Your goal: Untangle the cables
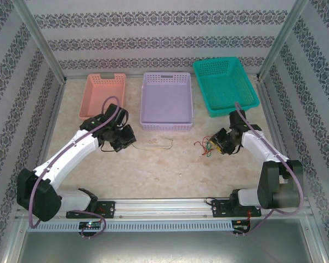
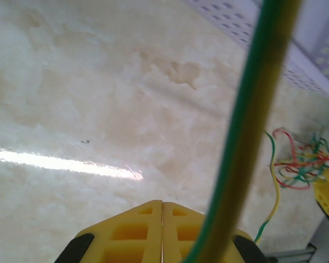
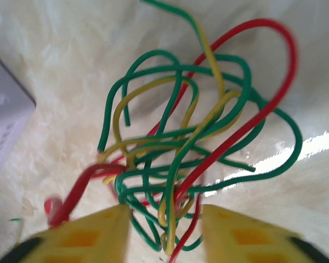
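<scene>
The cables (image 3: 175, 153) are mostly one red, green and yellow knot on the surface (image 1: 170, 175), between the right jaws, which stand apart. One green-yellow cable (image 2: 247, 109) stretches past the shut left jaws; whether they pinch it is unclear. Most untangling looks undone.

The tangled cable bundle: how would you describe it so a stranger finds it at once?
Find the teal basket at the far right. In front of it, at the right gripper, is the bundle: unlike the lone wire by the lilac basket, a knot of red, green and yellow.
</scene>
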Available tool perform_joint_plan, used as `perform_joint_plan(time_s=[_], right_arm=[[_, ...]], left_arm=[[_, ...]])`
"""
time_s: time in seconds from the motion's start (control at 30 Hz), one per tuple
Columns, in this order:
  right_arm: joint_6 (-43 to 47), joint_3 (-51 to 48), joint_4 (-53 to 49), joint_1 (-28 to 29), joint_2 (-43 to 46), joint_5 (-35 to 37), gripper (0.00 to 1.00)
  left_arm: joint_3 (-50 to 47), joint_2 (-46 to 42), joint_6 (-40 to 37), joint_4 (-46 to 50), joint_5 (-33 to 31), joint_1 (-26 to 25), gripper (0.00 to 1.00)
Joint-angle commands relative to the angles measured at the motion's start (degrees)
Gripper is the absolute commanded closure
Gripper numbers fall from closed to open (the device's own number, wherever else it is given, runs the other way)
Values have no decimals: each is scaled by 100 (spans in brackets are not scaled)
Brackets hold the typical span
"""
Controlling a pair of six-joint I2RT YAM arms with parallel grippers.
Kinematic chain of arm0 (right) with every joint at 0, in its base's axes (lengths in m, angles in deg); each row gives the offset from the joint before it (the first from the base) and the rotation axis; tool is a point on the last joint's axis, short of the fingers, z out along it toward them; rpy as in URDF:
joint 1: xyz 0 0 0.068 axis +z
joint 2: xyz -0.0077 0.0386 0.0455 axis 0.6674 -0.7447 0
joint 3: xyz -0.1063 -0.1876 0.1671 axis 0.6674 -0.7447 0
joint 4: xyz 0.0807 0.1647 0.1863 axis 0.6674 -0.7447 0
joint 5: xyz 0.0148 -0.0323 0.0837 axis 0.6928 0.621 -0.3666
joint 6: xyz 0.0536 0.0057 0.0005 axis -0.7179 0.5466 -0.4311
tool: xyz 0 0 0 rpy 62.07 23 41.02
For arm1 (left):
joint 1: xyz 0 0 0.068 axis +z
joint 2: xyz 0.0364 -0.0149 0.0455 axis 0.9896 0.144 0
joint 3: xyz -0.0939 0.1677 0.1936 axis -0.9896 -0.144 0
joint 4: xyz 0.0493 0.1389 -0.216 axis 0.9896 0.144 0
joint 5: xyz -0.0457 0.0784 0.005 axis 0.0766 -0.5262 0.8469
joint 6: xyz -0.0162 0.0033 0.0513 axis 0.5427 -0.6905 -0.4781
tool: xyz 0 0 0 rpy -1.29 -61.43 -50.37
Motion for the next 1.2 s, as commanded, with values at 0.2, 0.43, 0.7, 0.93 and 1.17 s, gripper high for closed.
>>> perform_joint_plan(time_s=[0.2, 0.43, 0.7, 0.93, 1.17], right_arm=[[19, 382, -808, 409, 1045, 647, 35], [106, 499, -913, 656, 1719, 832, 33], [280, 369, -539, 907, 2124, 868, 33], [333, 412, -529, 941, 2243, 868, 33], [235, 365, -674, 957, 2497, 884, 34]], left_arm=[[2106, 251, -753, 1544, -194, 166, 100], [3300, 812, -1981, 1820, -260, 960, 100], [3642, 1253, -3223, 423, 652, 1365, 100], [3776, 1991, -3722, -746, 1614, 1357, 100], [4812, 3375, -4464, -939, 2135, 1258, 100]])
